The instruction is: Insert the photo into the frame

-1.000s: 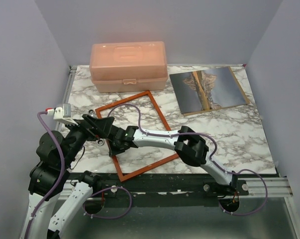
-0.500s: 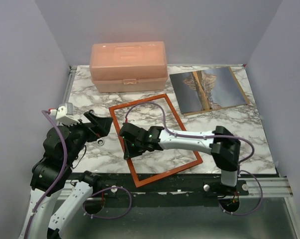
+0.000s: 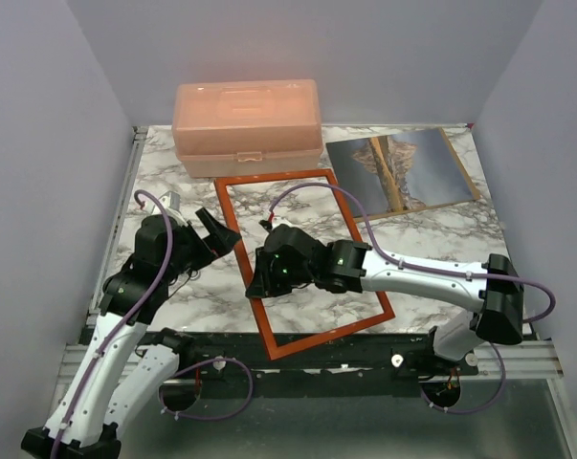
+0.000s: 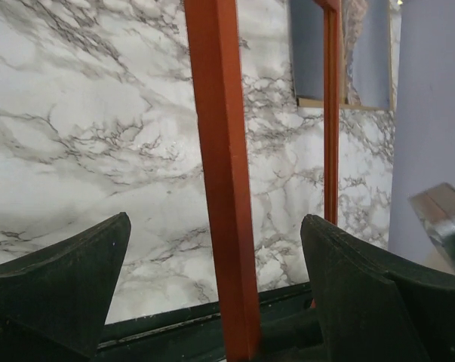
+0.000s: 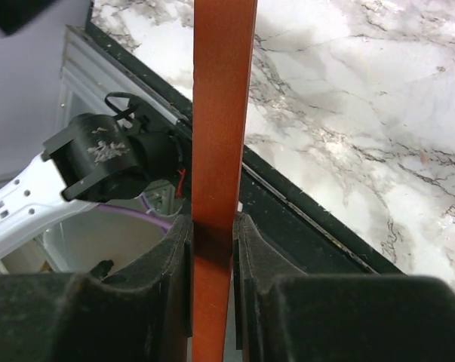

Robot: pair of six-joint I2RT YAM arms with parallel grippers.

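The frame [image 3: 365, 251], a thin reddish-brown rectangle, is held up above the marble table's middle. Its near corner reaches over the front edge. My right gripper [image 3: 259, 279] is shut on the frame's left bar [image 5: 221, 113], and both pads [image 5: 176, 256] press on the wood at the right gripper [image 5: 212, 226]. My left gripper [image 3: 221, 234] stands open just left of that bar [image 4: 223, 188]. The bar passes between the wide-apart fingers [image 4: 84, 264] of the left gripper [image 4: 216, 222] without touching them. The photo [image 3: 398, 172], a mountain and lake print, lies face up at the back right, and part of the photo [image 4: 308, 53] shows through the frame.
A peach plastic box [image 3: 248, 124] stands at the back left, close to the frame's far bar. A brown backing board [image 3: 462, 164] shows under the photo's right edge. Grey walls close in the table on three sides, and a black rail [image 3: 365, 352] runs along the front.
The right gripper has carried the frame to the right and turned it. The left arm has swung right, its gripper still open.
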